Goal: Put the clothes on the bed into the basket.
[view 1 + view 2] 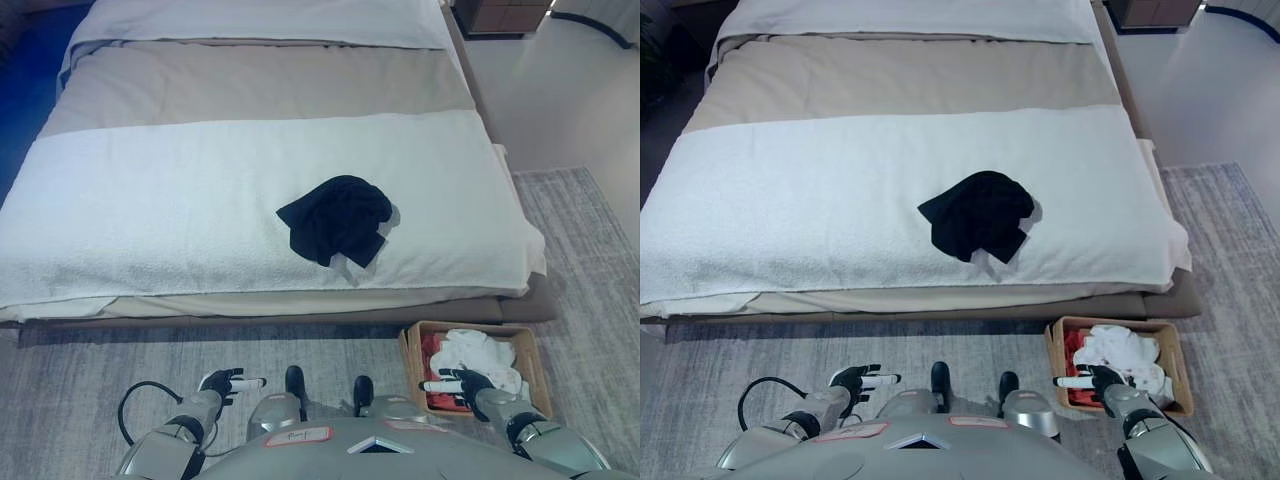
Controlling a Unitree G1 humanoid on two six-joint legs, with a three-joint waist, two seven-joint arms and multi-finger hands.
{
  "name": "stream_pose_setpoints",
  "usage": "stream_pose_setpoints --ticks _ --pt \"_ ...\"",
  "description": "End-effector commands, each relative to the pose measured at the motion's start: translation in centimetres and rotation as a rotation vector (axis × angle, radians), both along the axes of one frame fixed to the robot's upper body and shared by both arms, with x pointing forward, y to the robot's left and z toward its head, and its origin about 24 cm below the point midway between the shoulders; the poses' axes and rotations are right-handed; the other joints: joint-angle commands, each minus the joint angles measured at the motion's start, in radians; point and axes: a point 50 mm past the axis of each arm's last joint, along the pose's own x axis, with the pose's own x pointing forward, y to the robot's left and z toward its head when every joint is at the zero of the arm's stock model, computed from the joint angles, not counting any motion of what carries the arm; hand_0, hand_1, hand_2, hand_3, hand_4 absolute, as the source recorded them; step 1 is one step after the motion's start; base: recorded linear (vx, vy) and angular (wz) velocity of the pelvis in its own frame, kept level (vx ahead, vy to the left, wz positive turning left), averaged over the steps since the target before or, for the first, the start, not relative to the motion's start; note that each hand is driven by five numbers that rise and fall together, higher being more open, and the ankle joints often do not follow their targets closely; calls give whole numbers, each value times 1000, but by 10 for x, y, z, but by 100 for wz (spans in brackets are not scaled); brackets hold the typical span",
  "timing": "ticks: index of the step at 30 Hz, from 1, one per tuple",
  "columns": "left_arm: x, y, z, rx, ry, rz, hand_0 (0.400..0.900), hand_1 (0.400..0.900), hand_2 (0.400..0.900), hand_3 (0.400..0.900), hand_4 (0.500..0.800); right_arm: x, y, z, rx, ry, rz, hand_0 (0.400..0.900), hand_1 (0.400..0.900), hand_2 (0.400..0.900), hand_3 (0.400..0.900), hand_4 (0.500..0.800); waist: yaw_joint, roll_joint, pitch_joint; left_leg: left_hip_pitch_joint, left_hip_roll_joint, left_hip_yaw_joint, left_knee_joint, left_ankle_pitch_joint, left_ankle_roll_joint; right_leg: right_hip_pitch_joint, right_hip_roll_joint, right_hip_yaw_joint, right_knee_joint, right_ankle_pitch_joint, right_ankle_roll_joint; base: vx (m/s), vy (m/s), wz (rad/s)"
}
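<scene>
black garment (pixel 337 219) crumpled on bed (pixel 150 200), basket (pixel 412 350) w/ white & red clothes on rug, both hands low

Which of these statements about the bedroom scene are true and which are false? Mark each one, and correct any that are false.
1. A black garment lies crumpled on the white blanket of the bed. True.
2. The basket stands on the bed beside the garment. False: it stands on the grey rug at the foot of the bed, to the robot's right.
3. The basket already holds white cloth and red cloth. True.
4. The left hand grips the black garment. False: it hangs low over the rug, holding nothing.
5. The right hand shows in front of the basket. True.
</scene>
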Motion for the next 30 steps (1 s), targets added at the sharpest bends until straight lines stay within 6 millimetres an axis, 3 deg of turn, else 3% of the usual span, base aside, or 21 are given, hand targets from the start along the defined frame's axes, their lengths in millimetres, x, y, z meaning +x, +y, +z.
stream_pose_setpoints --ticks 1,26,30 --pt "14 16 7 46 -14 0 900 900 900 900 800 4 -1 1 -8 -5 -5 900 900 900 900 800 1 -46 8 89 -27 23 5 -142 -12 1 -48 18 11 -52 62 0 0 0" --pt "11 17 6 49 -1 0 900 900 900 900 800 0 -2 0 -7 8 -10 900 900 900 900 800 -1 -46 7 92 -23 21 5 -142 -16 11 -48 11 6 -56 60 0 -3 1" --pt "19 18 9 54 -28 -7 900 900 900 900 800 1 -4 1 -11 0 -22 900 900 900 900 800 -7 -43 20 85 -15 19 5 -131 -23 -5 -41 7 40 -74 51 -23 -53 16"
